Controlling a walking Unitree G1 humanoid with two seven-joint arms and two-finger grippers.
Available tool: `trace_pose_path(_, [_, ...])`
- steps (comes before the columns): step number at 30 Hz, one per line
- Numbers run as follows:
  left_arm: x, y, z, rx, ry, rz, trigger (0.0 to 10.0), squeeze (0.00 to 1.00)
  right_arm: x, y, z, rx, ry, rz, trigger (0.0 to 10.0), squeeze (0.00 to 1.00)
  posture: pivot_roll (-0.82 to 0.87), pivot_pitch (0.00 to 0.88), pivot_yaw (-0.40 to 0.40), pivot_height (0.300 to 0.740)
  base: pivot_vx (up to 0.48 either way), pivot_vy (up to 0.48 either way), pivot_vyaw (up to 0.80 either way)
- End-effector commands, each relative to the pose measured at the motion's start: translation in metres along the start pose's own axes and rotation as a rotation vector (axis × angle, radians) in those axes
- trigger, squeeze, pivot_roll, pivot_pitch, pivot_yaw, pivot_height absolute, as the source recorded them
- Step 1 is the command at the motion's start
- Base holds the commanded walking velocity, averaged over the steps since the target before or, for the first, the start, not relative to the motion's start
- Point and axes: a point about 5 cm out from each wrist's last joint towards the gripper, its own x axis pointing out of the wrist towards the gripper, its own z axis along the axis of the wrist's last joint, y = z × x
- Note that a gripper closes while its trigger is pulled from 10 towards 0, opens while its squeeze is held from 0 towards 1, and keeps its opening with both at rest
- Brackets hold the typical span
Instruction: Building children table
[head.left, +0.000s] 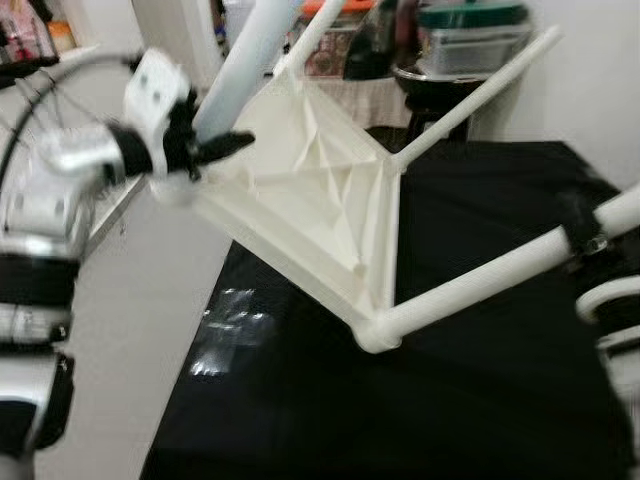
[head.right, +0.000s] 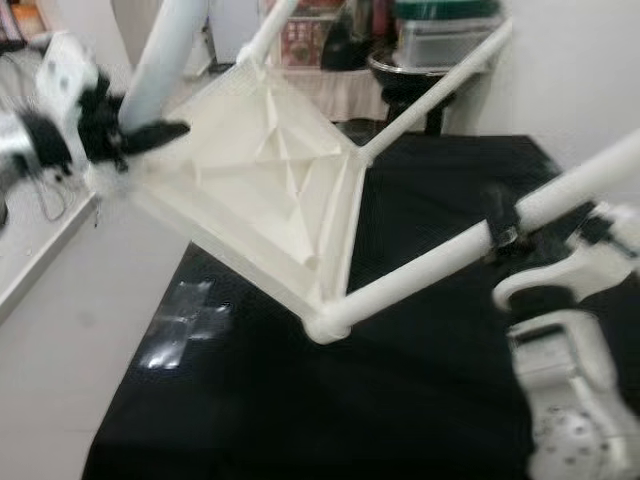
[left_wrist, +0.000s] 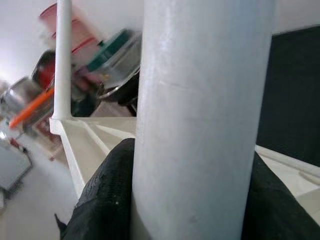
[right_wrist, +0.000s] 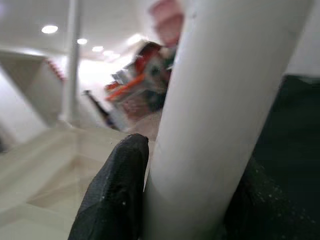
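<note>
A white children's table (head.left: 310, 190) is tilted on its side above a black mat (head.left: 450, 400), its ribbed underside facing me and its round white legs sticking out. My left gripper (head.left: 215, 148) is shut on the near-left leg (head.left: 240, 70), which fills the left wrist view (left_wrist: 200, 120) between black fingers (left_wrist: 107, 200). My right gripper (head.right: 505, 235) is shut on the lower right leg (head.right: 430, 270), seen close in the right wrist view (right_wrist: 220, 115) beside a black finger (right_wrist: 117, 195). One corner of the table (head.left: 375, 335) rests near the mat.
The black mat covers a table top on the right; pale bare floor (head.left: 130, 330) lies left of it. A cross of clear tape lies on the mat's left edge. Behind stand stacked pots and containers (head.left: 470, 40) and a cluttered shelf (head.left: 340, 50).
</note>
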Motion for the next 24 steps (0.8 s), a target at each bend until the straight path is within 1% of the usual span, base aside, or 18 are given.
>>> trace_pose_path(1, [0.004, 0.004, 0.085, 0.066, -0.430, -0.031, 0.0, 0.00, -0.014, -0.023, -0.103, -0.171, 0.558, -0.161, 0.0, 0.00, -0.02, 0.000, 0.105, 0.740, 0.000, 0.000, 0.00])
trace_pose_path(3, [0.028, -0.003, 0.123, 0.085, -0.498, -0.159, 0.0, 0.00, -0.017, -0.025, -0.127, -0.138, 0.624, -0.276, 0.0, 0.00, -0.01, 0.000, 0.119, 0.740, 0.000, 0.000, 0.00])
trace_pose_path(4, [0.028, -0.003, 0.123, 0.085, -0.498, -0.159, 0.0, 0.00, -0.017, -0.025, -0.127, -0.138, 0.624, -0.276, 0.0, 0.00, -0.01, 0.000, 0.119, 0.740, 0.000, 0.000, 0.00])
trace_pose_path(5, [0.037, -0.008, 0.135, 0.081, -0.520, -0.212, 0.0, 0.00, -0.017, -0.028, -0.133, -0.158, 0.642, -0.309, 0.0, 0.00, 0.00, 0.003, 0.131, 0.740, 0.000, 0.000, 0.00])
trace_pose_path(6, [0.037, -0.008, 0.135, 0.081, -0.520, -0.212, 0.0, 0.00, -0.017, -0.028, -0.133, -0.158, 0.642, -0.309, 0.0, 0.00, 0.00, 0.003, 0.131, 0.740, 0.000, 0.000, 0.00])
trace_pose_path(7, [0.048, -0.015, 0.144, 0.078, -0.533, -0.278, 0.1, 0.00, -0.016, -0.034, -0.140, -0.218, 0.662, -0.343, 0.0, 0.00, -0.01, 0.012, 0.150, 0.740, 0.000, 0.000, 0.00])
trace_pose_path(8, [0.048, -0.015, 0.144, 0.078, -0.533, -0.278, 0.1, 0.00, -0.016, -0.034, -0.140, -0.218, 0.662, -0.343, 0.0, 0.00, -0.01, 0.012, 0.150, 0.740, 0.000, 0.000, 0.00])
trace_pose_path(10, [0.067, -0.030, 0.151, 0.038, -0.539, -0.402, 2.1, 0.00, -0.019, -0.053, -0.157, -0.318, 0.729, -0.416, 0.0, 0.00, -0.01, 0.014, 0.159, 0.740, 0.000, 0.000, 0.00])
trace_pose_path(11, [0.067, -0.030, 0.151, 0.038, -0.539, -0.402, 2.1, 0.00, -0.019, -0.053, -0.157, -0.318, 0.729, -0.416, 0.0, 0.00, -0.01, 0.014, 0.159, 0.740, 0.000, 0.000, 0.00])
trace_pose_path(12, [0.072, -0.035, 0.151, 0.010, -0.537, -0.447, 2.8, 0.00, -0.021, -0.058, -0.164, -0.389, 0.752, -0.436, 0.0, 0.00, -0.01, 0.016, 0.166, 0.740, 0.000, 0.000, 0.00])
trace_pose_path(13, [0.077, -0.039, 0.148, -0.021, -0.527, -0.488, 10.0, 1.00, -0.024, -0.059, -0.174, -0.397, 0.779, -0.437, 0.0, 0.00, -0.01, 0.018, 0.171, 0.740, 0.000, 0.000, 0.00])
trace_pose_path(14, [0.082, -0.044, 0.146, -0.031, -0.524, -0.512, 10.0, 1.00, -0.026, -0.061, -0.184, -0.409, 0.788, -0.446, 0.0, 0.00, -0.01, 0.020, 0.174, 0.740, 0.000, 0.000, 0.00])
trace_pose_path(15, [0.082, -0.044, 0.146, -0.031, -0.524, -0.512, 10.0, 1.00, -0.026, -0.061, -0.184, -0.409, 0.788, -0.446, 0.0, 0.00, -0.01, 0.020, 0.174, 0.740, 0.000, 0.000, 0.00])
trace_pose_path(16, [0.086, -0.049, 0.144, -0.053, -0.521, -0.541, 10.0, 1.00, -0.027, -0.064, -0.191, -0.399, 0.799, -0.471, 0.0, 0.00, -0.01, 0.020, 0.175, 0.740, 0.000, 0.000, 0.00])
trace_pose_path(19, [0.089, -0.054, 0.140, -0.075, -0.519, -0.574, 10.0, 1.00, -0.023, -0.062, -0.192, -0.399, 0.774, -0.458, 0.0, 0.00, -0.02, 0.021, 0.164, 0.740, 0.000, 0.000, 0.00])
trace_pose_path(20, [0.089, -0.057, 0.136, -0.085, -0.514, -0.610, 10.0, 1.00, -0.021, -0.065, -0.192, -0.393, 0.769, -0.484, 0.0, 0.00, -0.03, 0.021, 0.162, 0.740, 0.000, 0.000, 0.00])
trace_pose_path(21, [0.089, -0.057, 0.136, -0.085, -0.514, -0.610, 10.0, 1.00, -0.021, -0.065, -0.192, -0.393, 0.769, -0.484, 0.0, 0.00, -0.03, 0.021, 0.162, 0.740, 0.000, 0.000, 0.00])
trace_pose_path(24, [0.089, -0.063, 0.130, -0.098, -0.506, -0.660, 10.0, 1.00, -0.021, -0.069, -0.193, -0.394, 0.771, -0.525, 0.0, 0.00, -0.03, 0.023, 0.154, 0.740, 0.000, 0.000, 0.00])
